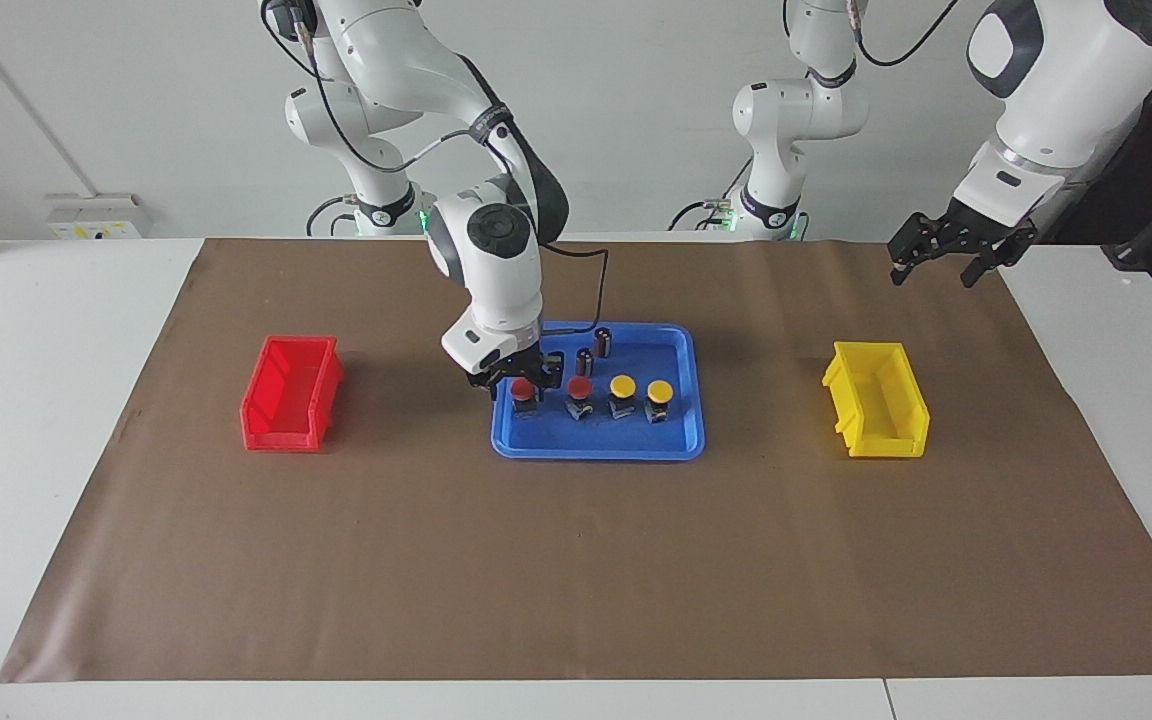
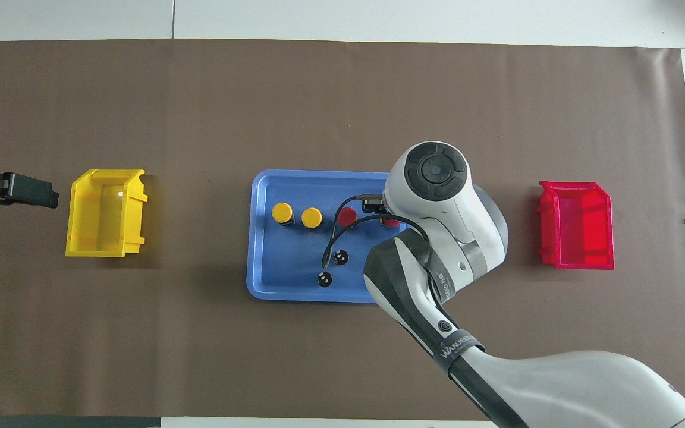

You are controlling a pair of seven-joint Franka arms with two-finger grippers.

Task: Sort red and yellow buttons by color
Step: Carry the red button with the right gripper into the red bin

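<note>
Our right gripper (image 1: 524,383) sits low at frame centre in the facing view, its fingers closing around the end red button (image 1: 523,390) in the blue tray (image 1: 596,445). Beside it in the same row stand the second red button (image 1: 579,388) and two yellow buttons (image 1: 622,386) (image 1: 659,390), with two dark cylinders (image 1: 603,341) just above them. From overhead our arm hides most of the button about to be gripped. The red bin (image 1: 291,393) lies mid-left, the yellow bin (image 1: 876,400) mid-right. Our left gripper (image 1: 946,250) waits, fingers spread and empty, upper right
</note>
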